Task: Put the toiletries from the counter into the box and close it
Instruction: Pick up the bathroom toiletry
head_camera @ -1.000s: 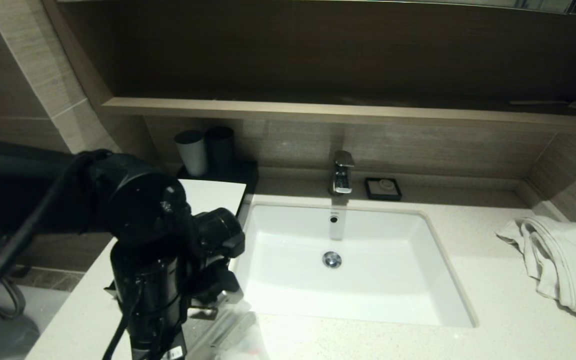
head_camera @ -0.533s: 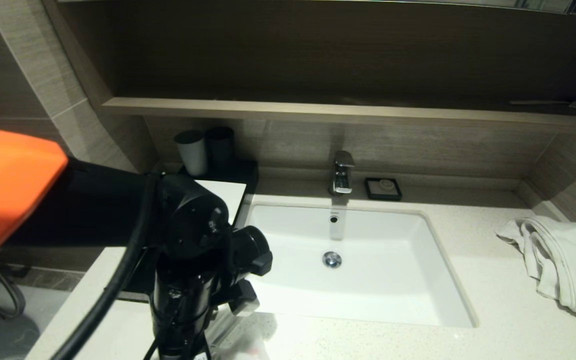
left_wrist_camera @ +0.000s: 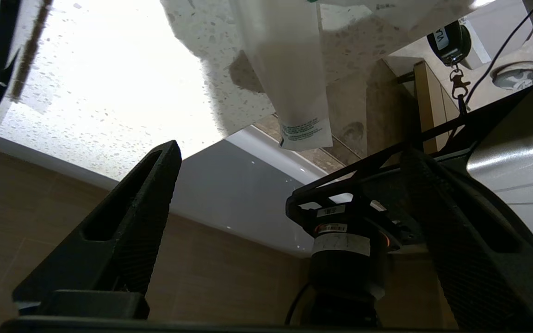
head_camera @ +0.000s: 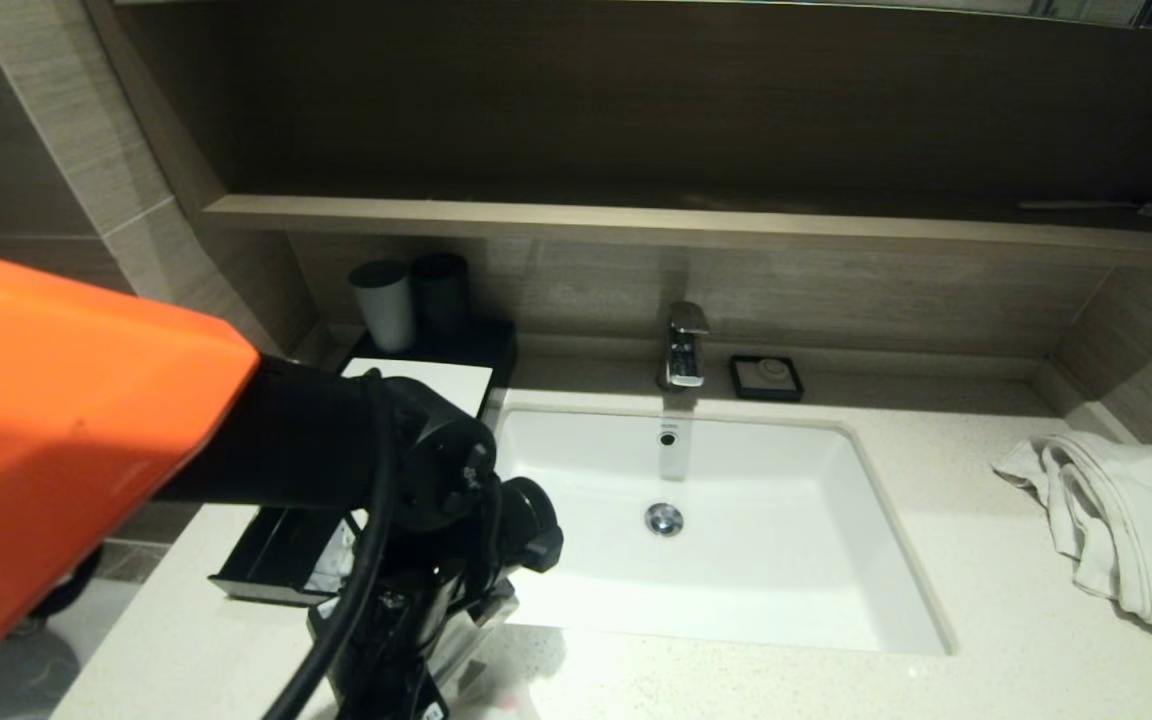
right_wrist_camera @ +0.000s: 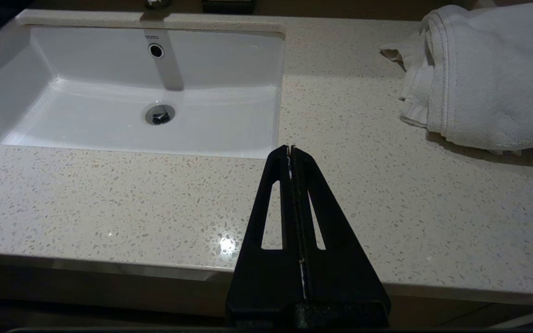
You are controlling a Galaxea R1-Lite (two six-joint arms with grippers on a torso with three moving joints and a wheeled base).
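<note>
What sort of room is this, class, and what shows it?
Most likely a hotel bathroom vanity: a white sink with a chrome tap, a soap dish, and a folded white towel on the stone counter.

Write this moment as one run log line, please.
left gripper: open, empty, over counter front edge near packet | box: drawer open | right gripper: shut, parked

counter (head_camera: 936,560): pale cream stone, finely speckled
sink basin (head_camera: 736,540): plain white
box (head_camera: 276,560): black, with a white square top panel
towel (head_camera: 1126,520): white
soap dish (head_camera: 766,377): black
shelf (head_camera: 636,222): brown wood grain
left arm (head_camera: 56,450): orange shell, black wrist
</note>
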